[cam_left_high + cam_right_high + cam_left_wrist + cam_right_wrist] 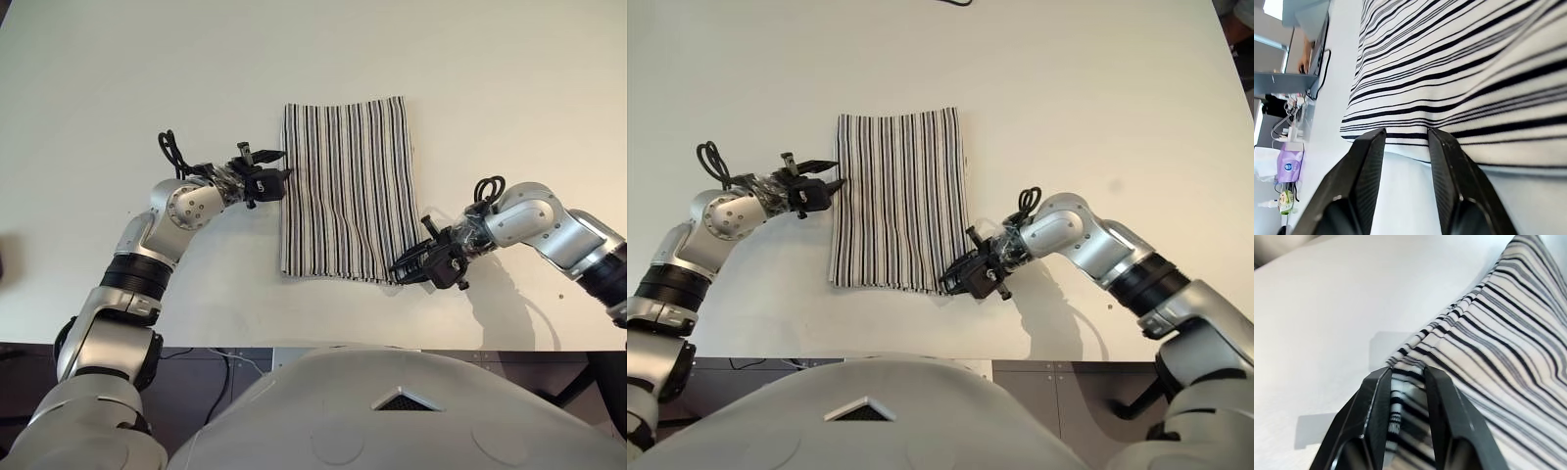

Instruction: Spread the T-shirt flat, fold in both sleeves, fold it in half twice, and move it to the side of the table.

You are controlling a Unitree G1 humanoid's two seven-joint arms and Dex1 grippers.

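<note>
Left eye view: the T-shirt (345, 191), already folded to a narrow striped rectangle, lies mid-table (118, 88). The right gripper (400, 269) is part open around the layered near right corner. The left gripper (284, 164), spread and empty, sits at the shirt's left edge, apparently positioned to take hold there.

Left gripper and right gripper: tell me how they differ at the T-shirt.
The left gripper sits at the left edge of the folded T-shirt, about midway along; the right gripper is at its near right corner. The left gripper is open with bare table between its fingers; the right gripper is also open, around striped fabric. Both lie low over the table, pointing inward at the T-shirt.
</note>
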